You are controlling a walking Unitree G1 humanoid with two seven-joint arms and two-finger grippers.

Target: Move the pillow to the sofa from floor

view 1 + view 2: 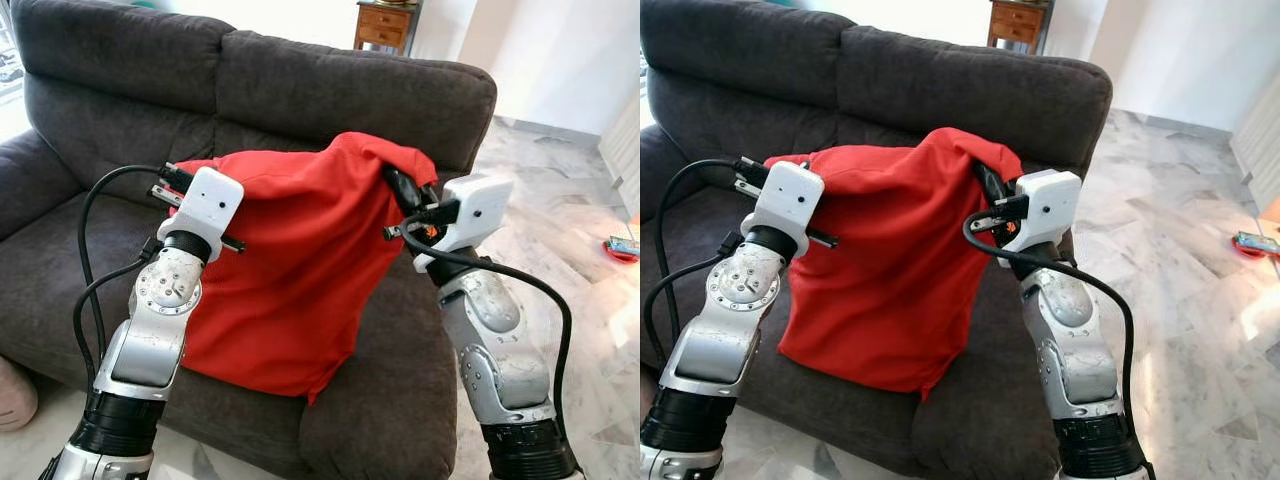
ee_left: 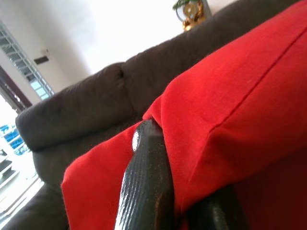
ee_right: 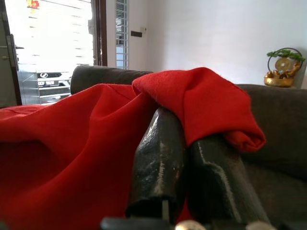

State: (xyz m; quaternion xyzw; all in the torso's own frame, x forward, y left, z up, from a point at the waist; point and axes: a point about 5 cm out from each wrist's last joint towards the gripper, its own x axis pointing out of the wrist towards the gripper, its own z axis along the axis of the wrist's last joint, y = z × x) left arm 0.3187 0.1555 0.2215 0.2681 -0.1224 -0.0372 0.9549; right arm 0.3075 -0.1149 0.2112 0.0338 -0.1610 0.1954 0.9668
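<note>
two end effectors pinch the red pillow (image 1: 290,260) above the sofa (image 1: 300,90) seat: left end effector (image 2: 163,143) at one upper corner, right end effector (image 3: 192,139) at the other.

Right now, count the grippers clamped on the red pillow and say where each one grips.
2. The left gripper pinches the red pillow at its upper left corner; the right gripper pinches its upper right corner, over the sofa seat.

**Red on charcoal**

My pillow (image 1: 300,250) is plain bright red, without pattern. The sofa (image 1: 300,85) is dark charcoal grey. My arms are silver, my pincer fingers (image 3: 158,163) glossy black. The floor (image 1: 560,230) is pale veined marble.
</note>
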